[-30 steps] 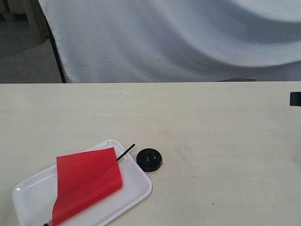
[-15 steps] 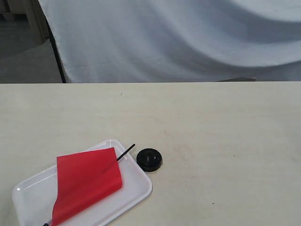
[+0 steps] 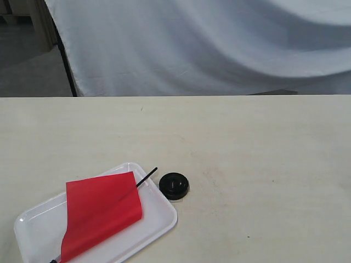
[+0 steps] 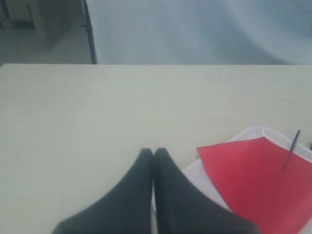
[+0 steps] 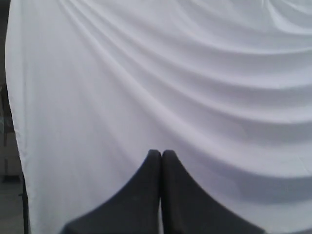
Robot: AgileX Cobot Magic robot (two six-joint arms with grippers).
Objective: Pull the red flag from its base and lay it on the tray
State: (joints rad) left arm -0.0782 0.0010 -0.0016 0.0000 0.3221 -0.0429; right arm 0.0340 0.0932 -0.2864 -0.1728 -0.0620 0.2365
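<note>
The red flag (image 3: 101, 211) lies flat on the white tray (image 3: 159, 219) at the near left of the table, its black pole tip pointing past the rim toward the base (image 3: 174, 185). That small black disc stands on the table just right of the tray, with nothing in its hole. In the left wrist view the flag (image 4: 258, 180) and tray (image 4: 195, 170) lie to one side of my left gripper (image 4: 153, 151), which is shut and holds nothing. My right gripper (image 5: 161, 153) is shut too, facing only the white cloth. Neither gripper shows in the exterior view.
A white draped cloth (image 3: 208, 44) hangs behind the pale table (image 3: 247, 153). A dark post (image 3: 67, 66) stands at the cloth's left edge.
A dark part of the right arm at the right edge of the exterior view a second ago has gone out of view. Flag, tray and base have not moved.
</note>
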